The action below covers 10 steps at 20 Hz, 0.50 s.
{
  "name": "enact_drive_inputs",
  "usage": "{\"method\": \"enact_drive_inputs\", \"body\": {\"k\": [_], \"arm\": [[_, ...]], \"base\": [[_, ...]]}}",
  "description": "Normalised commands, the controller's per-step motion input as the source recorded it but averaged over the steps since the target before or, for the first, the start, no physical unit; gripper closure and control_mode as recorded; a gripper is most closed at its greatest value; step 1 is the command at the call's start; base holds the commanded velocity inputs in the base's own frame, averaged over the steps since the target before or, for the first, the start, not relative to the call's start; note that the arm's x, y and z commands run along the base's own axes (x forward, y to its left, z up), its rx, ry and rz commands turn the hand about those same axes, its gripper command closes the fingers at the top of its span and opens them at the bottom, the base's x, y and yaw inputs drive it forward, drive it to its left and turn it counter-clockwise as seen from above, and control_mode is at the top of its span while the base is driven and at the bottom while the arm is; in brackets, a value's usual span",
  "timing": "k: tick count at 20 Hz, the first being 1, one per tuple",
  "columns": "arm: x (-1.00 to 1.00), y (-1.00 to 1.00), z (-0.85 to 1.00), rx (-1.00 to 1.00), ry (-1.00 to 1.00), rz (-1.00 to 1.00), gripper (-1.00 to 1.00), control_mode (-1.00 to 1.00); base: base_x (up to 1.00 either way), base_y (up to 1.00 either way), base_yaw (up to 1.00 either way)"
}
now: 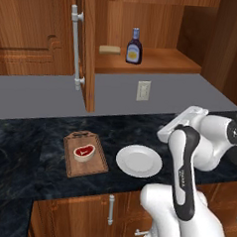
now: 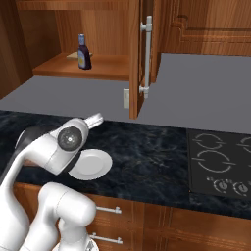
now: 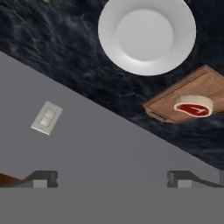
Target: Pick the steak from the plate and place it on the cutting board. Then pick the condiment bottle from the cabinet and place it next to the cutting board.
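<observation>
I see the steak (image 1: 84,151) lying flat on the cutting board (image 1: 85,155), lower left of the left base view, board's long axis running toward the wall, handle end farthest. The plate (image 1: 138,161) sits just right. The condiment bottle (image 1: 134,47) stands upright in the cabinet (image 1: 144,62). The gripper (image 3: 112,178) fingers are spread wide, grasping nothing.

Red steak (image 1: 84,151) rimmed in pale beige, on brown wooden cutting board (image 1: 90,167). Plain white plate (image 1: 139,160). Black, grey-veined marble counter (image 1: 29,150). Reddish-brown cabinet (image 1: 144,62); dark purple-brown condiment bottle (image 1: 134,47), bluish cap, pale yellow label. Flat grey wall (image 1: 42,93).
</observation>
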Motion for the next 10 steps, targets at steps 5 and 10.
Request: {"method": "enact_drive_inputs", "body": {"k": [5, 10], "arm": [[-0.19, 0.05, 0.0, 0.21, -0.05, -0.12, -1.0, -1.0], [-0.17, 0.08, 0.0, 0.17, -0.08, -0.14, -1.0, -1.0]], "base": [[0.0, 0.0, 0.0], [0.0, 0.0, 0.0]]}}
